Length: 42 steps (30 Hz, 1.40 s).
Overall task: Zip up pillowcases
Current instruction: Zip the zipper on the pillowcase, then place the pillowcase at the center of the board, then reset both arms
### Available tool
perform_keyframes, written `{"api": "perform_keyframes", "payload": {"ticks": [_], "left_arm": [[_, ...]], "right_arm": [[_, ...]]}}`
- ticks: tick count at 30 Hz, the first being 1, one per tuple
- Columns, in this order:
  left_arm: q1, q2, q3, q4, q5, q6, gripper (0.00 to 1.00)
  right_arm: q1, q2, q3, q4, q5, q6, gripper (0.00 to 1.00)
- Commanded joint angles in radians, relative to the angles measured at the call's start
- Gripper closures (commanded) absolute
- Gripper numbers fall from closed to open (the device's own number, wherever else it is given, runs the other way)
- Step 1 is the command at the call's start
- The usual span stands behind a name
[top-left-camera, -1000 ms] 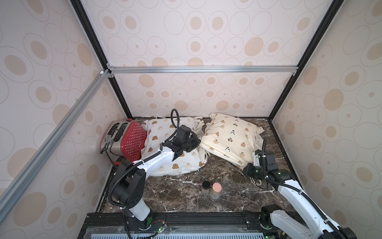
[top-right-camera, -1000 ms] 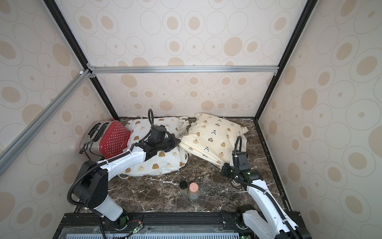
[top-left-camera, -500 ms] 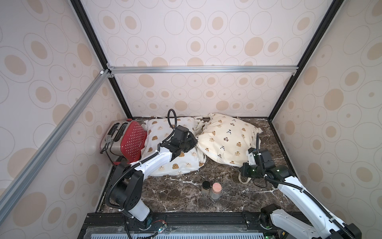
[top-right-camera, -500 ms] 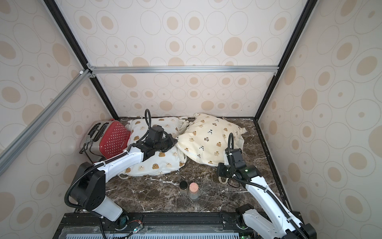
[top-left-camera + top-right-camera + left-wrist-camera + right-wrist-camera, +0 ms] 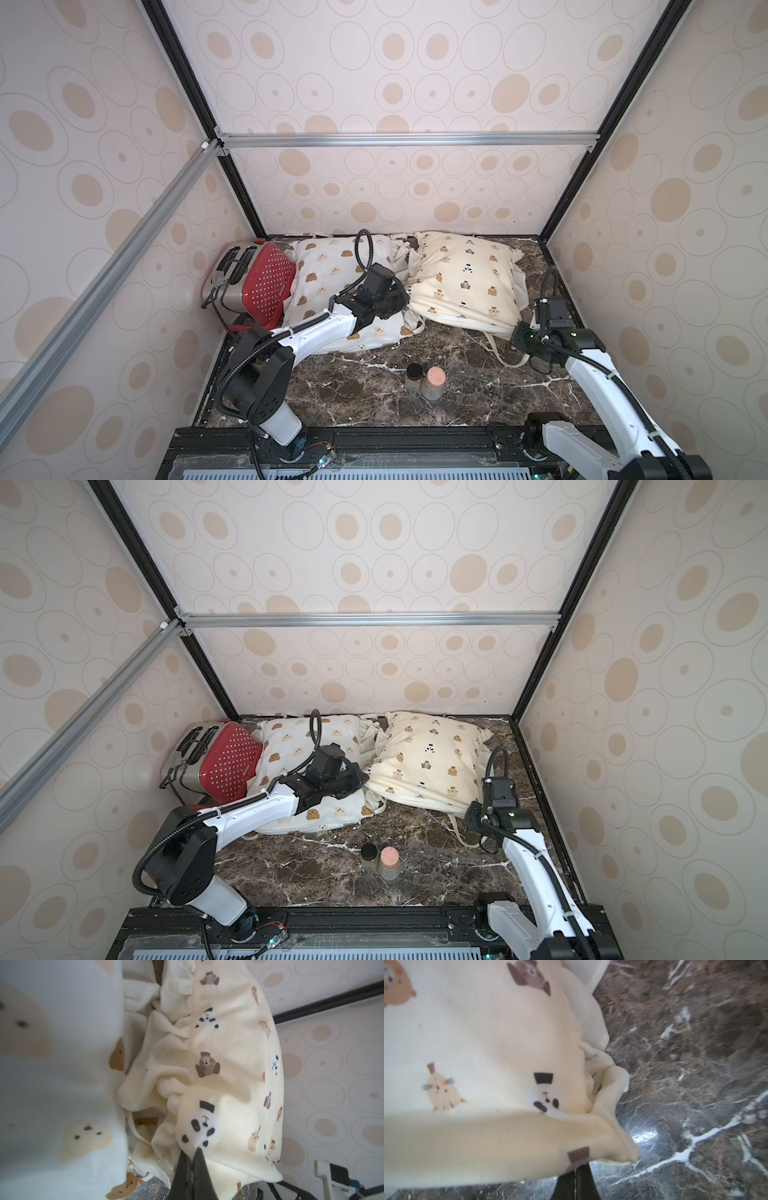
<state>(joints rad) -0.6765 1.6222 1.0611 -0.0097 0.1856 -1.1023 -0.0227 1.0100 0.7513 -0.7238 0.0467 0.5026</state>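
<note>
The cream-yellow pillowcase (image 5: 461, 282), printed with small bears and pandas, lies at the back right of the bench (image 5: 353, 399), pressed against the white bear-face pillowcase (image 5: 324, 270) on its left. A second ago it sat skewed, with one near corner dragged toward the right arm. Now it has settled flatter and squarer, its near hem running almost straight between the two arms. The left claw (image 5: 191, 1159) is clenched on the fabric at the near left corner, just under a panda face. The right claw (image 5: 574, 1169) is shut too, with the hem of the near right corner draped over its tips; it looks to be pinching that hem, though the cloth hides the contact. From where I stand, the right arm has swung in toward the middle and gone back out, and that seems to be what has spread the edge. I read this as straightening the pillowcase so that it is left lying neat. A short run of zipper teeth with a gap shows in the left wrist view, down between the two pillows, but I cannot tell which case it belongs to, and no slider is visible. Still, the zipping proper looks already done. A red dotted toaster (image 5: 257, 282) leans at the far left, and two small jars (image 5: 424, 378) stand near the front, well clear.
</note>
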Motion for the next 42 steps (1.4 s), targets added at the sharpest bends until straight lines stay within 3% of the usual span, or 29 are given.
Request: {"api": "perform_keyframes", "payload": {"ticks": [1, 2, 3, 5, 6, 8, 10, 11, 13, 16, 21, 25, 33, 42], "left_arm": [[-0.058, 0.047, 0.070, -0.012, -0.042, 0.051, 1.00], [-0.061, 0.061, 0.089, -0.050, -0.039, 0.070, 0.99], [-0.059, 0.062, 0.093, -0.071, -0.047, 0.088, 0.83], [-0.055, 0.023, 0.083, -0.126, -0.122, 0.157, 0.49], [-0.052, -0.003, 0.081, -0.161, -0.164, 0.186, 0.37], [-0.037, -0.075, 0.069, -0.218, -0.238, 0.269, 0.17], [-0.018, -0.158, 0.055, -0.294, -0.366, 0.332, 0.01], [0.002, -0.191, 0.047, -0.331, -0.419, 0.351, 0.01], [0.087, -0.265, 0.017, -0.394, -0.522, 0.397, 0.01], [0.197, -0.351, -0.048, -0.459, -0.795, 0.471, 0.01], [0.400, -0.436, -0.209, -0.382, -0.930, 0.582, 0.01], [0.464, -0.463, -0.369, -0.183, -1.014, 0.714, 0.01], [0.552, -0.368, -0.645, 0.462, -0.880, 0.967, 0.01], [0.569, -0.253, -0.674, 0.765, -0.679, 1.130, 0.01]], "right_arm": [[-0.065, 0.065, 0.080, 0.085, 0.086, -0.052, 1.00], [-0.068, 0.088, 0.087, 0.104, 0.091, -0.059, 1.00], [-0.070, 0.109, 0.095, 0.107, 0.081, -0.063, 1.00], [-0.069, 0.127, 0.103, 0.098, 0.012, -0.084, 0.74], [-0.069, 0.116, 0.099, 0.097, 0.006, -0.092, 0.65], [-0.070, 0.055, 0.085, 0.095, 0.051, -0.103, 0.51], [-0.070, -0.018, 0.060, 0.133, 0.091, -0.104, 0.19], [-0.070, -0.041, 0.043, 0.173, 0.083, -0.113, 0.01], [-0.068, -0.043, 0.019, 0.253, 0.087, -0.144, 0.00], [-0.068, 0.038, -0.046, 0.418, 0.180, -0.187, 0.00], [-0.060, 0.148, -0.114, 0.632, 0.210, -0.254, 0.00], [-0.057, 0.214, -0.167, 0.779, 0.147, -0.295, 0.00], [-0.036, 0.389, -0.234, 1.118, -0.030, -0.359, 0.00], [0.002, 0.498, -0.248, 1.355, -0.088, -0.475, 0.01]]}}
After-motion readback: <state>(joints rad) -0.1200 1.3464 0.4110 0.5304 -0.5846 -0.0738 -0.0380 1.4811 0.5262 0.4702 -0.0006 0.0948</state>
